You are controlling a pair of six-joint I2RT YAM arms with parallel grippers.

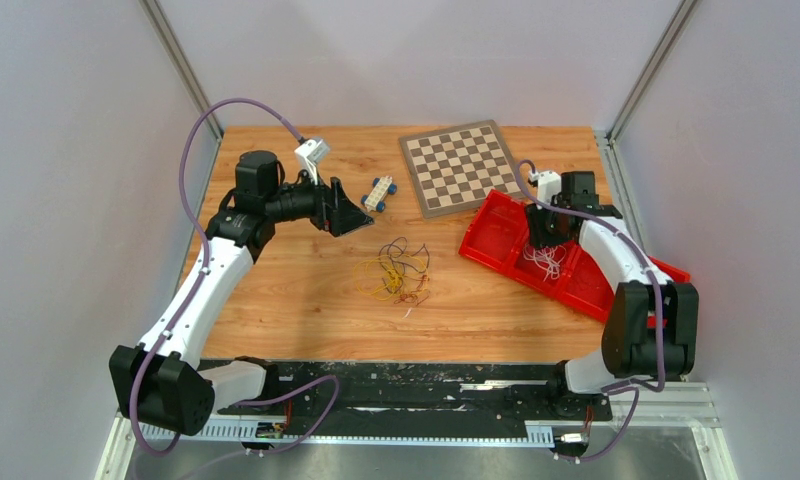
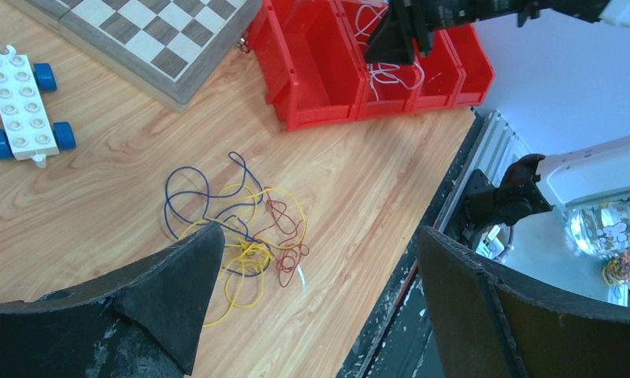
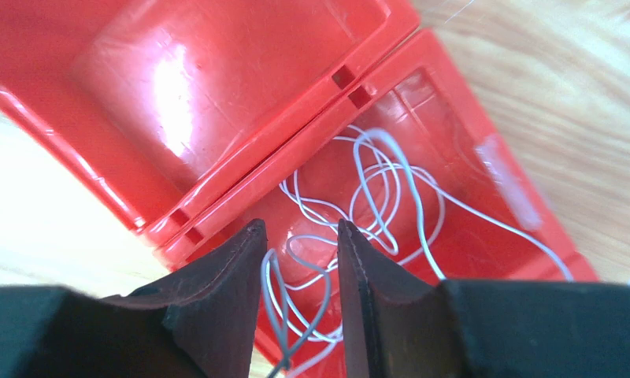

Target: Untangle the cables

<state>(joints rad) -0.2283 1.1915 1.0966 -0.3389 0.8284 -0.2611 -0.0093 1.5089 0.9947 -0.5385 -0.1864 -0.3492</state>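
White wires (image 3: 375, 181) lie in the red bin (image 3: 178, 94), with a few strands between my right gripper's (image 3: 300, 228) narrowly parted jaws. I judge sorting is underway. Next, my left gripper (image 2: 318, 232), jaws wide, must pinch one strand from the tangle (image 2: 245, 236) on the table (image 2: 99, 205).

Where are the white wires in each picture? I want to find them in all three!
Top external: the white wires are right of the middle, inside the red bin.
Left wrist: the white wires are at the top, right of the middle, in the red bin.
Right wrist: the white wires fill the middle, lying in the red bin.
Shared landmark: the red bin.
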